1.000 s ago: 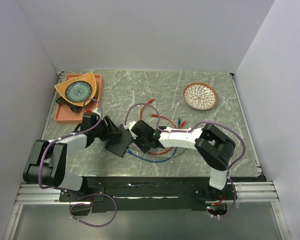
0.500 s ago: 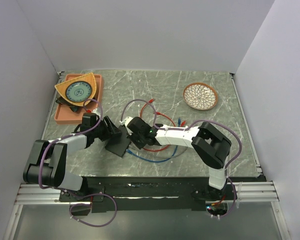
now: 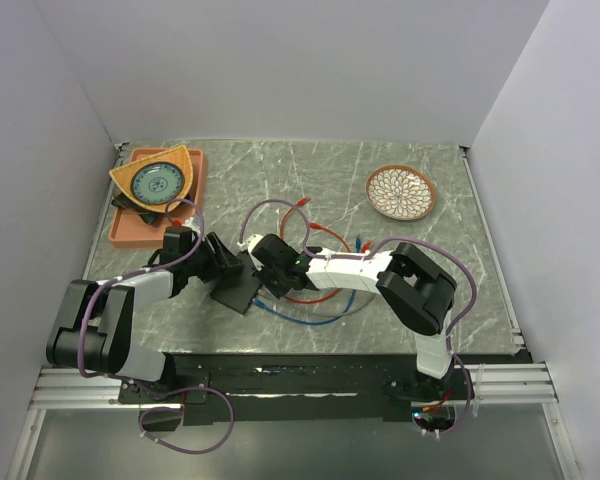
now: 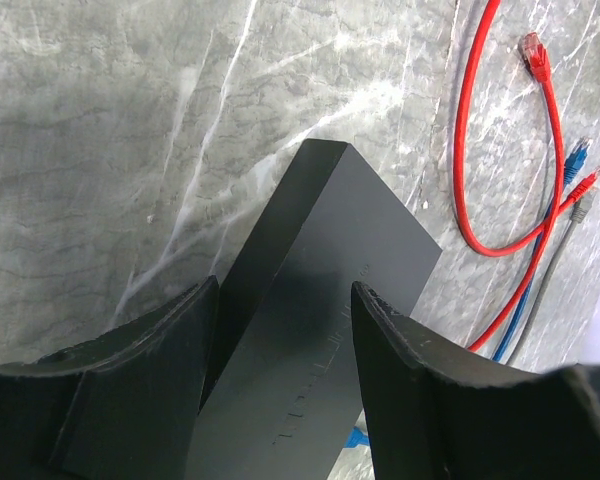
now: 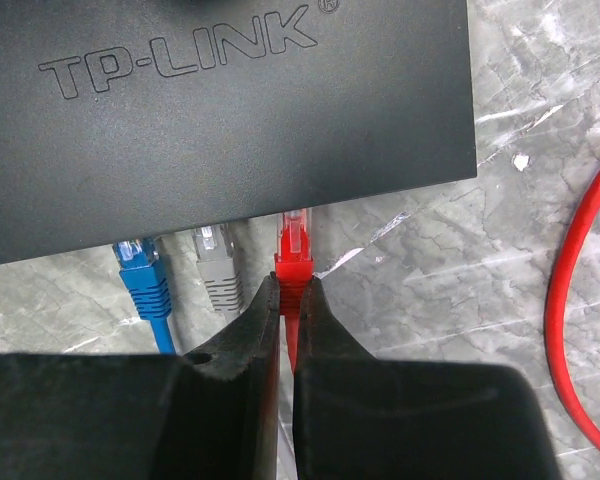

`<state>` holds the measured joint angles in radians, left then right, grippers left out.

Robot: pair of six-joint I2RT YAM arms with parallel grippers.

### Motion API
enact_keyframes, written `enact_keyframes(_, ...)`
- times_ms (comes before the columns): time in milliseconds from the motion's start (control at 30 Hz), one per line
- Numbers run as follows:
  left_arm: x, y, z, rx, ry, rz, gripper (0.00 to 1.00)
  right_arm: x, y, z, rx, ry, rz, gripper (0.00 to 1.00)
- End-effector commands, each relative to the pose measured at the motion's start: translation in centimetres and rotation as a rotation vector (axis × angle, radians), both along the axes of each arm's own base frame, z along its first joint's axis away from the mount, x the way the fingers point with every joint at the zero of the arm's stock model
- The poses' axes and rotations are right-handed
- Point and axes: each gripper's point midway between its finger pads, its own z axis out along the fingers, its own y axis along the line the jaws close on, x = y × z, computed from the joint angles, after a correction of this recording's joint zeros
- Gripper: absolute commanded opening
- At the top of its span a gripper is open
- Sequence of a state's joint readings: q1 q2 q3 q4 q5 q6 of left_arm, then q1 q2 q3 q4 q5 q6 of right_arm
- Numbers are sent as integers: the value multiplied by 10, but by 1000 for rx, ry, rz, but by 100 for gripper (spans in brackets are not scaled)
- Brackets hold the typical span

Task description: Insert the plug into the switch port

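Red plug (image 5: 293,250) is clenched in my right pincer (image 5: 285,300), its clear tip at the long edge of the black switch box (image 5: 230,110). The switch port is hidden under that edge, so I cannot tell whether the plug is seated. 2 more plugs, blue (image 5: 140,275) and grey (image 5: 217,270), enter the same edge just beside it. The box sits left of the middle of the bench (image 3: 280,170), toward the near edge. My left pincer (image 4: 283,300) straddles the box's other end. I cannot tell whether its fingers press on it.
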<state>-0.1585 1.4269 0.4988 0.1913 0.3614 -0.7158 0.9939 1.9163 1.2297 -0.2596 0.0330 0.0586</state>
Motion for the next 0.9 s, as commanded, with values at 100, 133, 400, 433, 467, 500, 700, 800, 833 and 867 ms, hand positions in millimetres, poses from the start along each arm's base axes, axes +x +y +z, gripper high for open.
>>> enact_keyframes(100, -13, -11, -3, -42, 34, -49, 61, 14, 26, 26, 110, -78, 37, 0)
enact_keyframes(133, -12, -11, -2, -43, 33, -49, 61, 14, 27, 27, 113, -79, 49, 0)
enact_keyframes(400, -12, -11, -1, -40, 30, -58, 61, 10, 32, 24, 97, -103, 139, 0)
enact_keyframes(433, -10, -12, 0, -43, 25, -60, 61, 9, 32, 23, 89, -103, 144, 0)
enact_keyframes(467, -11, -12, 0, -44, 27, -63, 61, 9, 33, 22, 84, -108, 156, 0)
enact_keyframes(500, -10, -12, 1, -45, 24, -63, 61, 8, 35, 23, 85, -116, 160, 0)
enact_keyframes(700, -11, -14, 0, -48, 26, -76, 61, 10, 39, 23, 76, -136, 178, 0)
enact_keyframes(800, -12, -14, 0, -49, 27, -84, 61, 13, 43, 27, 84, -159, 196, 0)
enact_keyframes(833, -11, -15, 0, -50, 24, -85, 62, 13, 44, 28, 87, -162, 199, 0)
enact_keyframes(867, -12, -15, 0, -50, 27, -86, 61, 13, 45, 29, 86, -167, 211, 0)
